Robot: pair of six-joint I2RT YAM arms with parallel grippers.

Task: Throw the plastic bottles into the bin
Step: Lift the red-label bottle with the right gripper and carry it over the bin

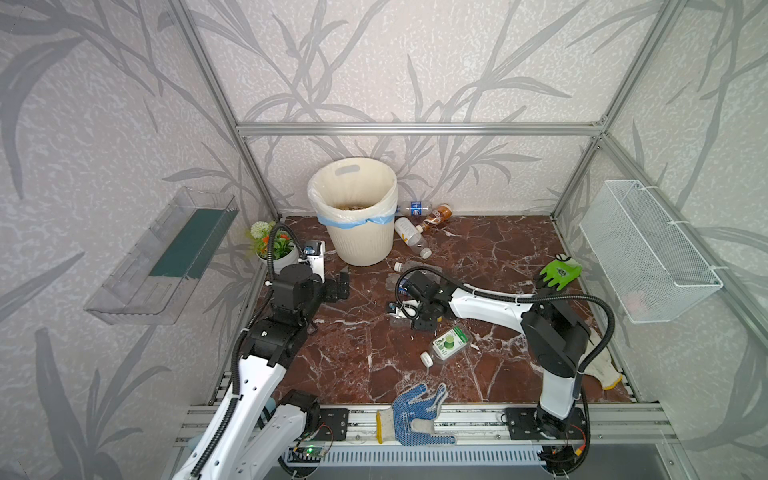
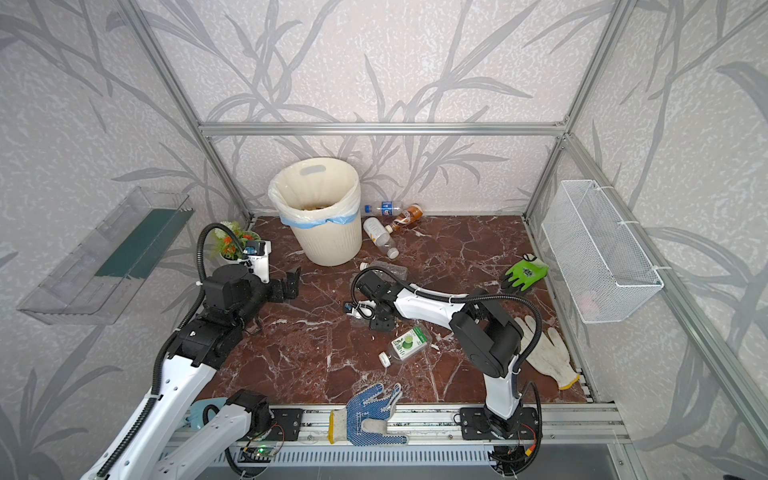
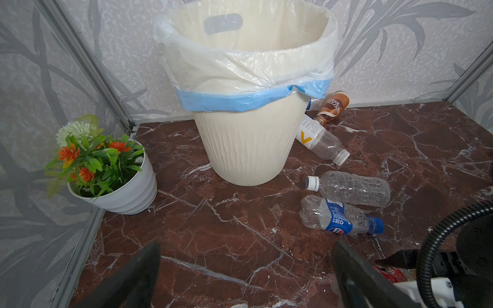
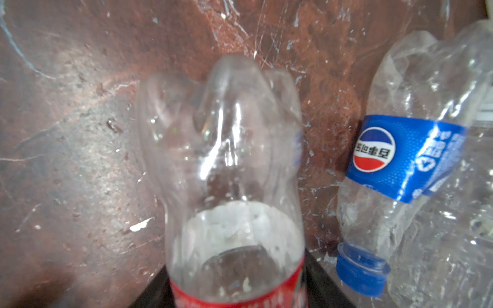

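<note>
The cream bin (image 1: 359, 243) (image 2: 328, 245) (image 3: 248, 149) stands at the back of the marble floor, lined with a clear bag. My right gripper (image 1: 415, 318) (image 4: 237, 288) is low at mid-floor, its jaws closing around a clear red-labelled bottle (image 4: 221, 149). Beside it lies a crushed blue-labelled bottle (image 4: 408, 157) (image 3: 336, 218), and beyond that an unlabelled clear one (image 3: 352, 188). A green-labelled bottle (image 1: 449, 343) lies nearer the front. Three more bottles (image 1: 415, 226) rest right of the bin. My left gripper (image 1: 343, 282) (image 3: 246, 272) hovers open and empty, facing the bin.
A white flower pot (image 1: 276, 255) sits left of the bin. A green glove (image 1: 559, 272) lies at the right wall, a white glove (image 2: 544, 353) behind the right arm, a blue-dotted glove (image 1: 419, 411) on the front rail. A wire basket (image 1: 648, 249) hangs on the right wall.
</note>
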